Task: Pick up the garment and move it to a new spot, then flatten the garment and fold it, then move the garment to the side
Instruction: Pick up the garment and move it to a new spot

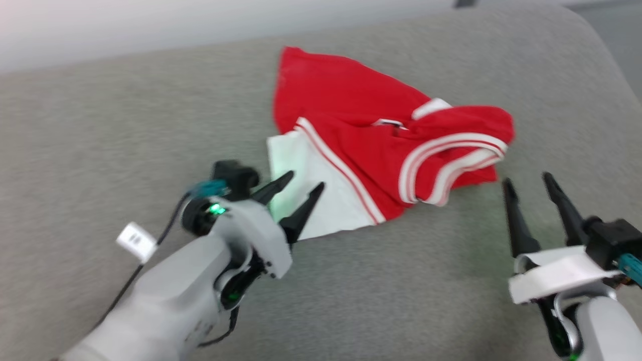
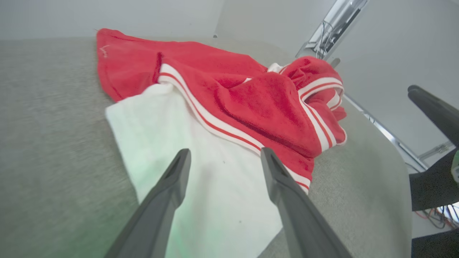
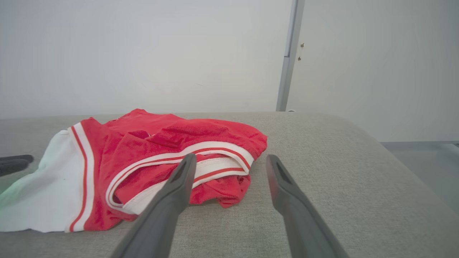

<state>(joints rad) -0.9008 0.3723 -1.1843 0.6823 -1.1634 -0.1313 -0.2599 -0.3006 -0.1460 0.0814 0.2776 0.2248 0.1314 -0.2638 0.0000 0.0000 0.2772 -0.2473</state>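
The garment (image 1: 351,125), a red shirt with a white sleeve and red-and-white striped trim, lies crumpled on the grey fabric-covered desk (image 1: 125,125). It sits towards the far edge, about midway along it, and well short of the rounded far right corner. Its white sleeve spreads out flat towards the near left, and the striped neck is bunched up on the right side of the heap. The left gripper (image 1: 306,179) has its fingers spread wide over the white sleeve and holds nothing; I cannot tell whether the tips touch the cloth. The right gripper (image 1: 527,178) is also wide open and empty. It is over bare desk just beside the striped neck, clear of the cloth.
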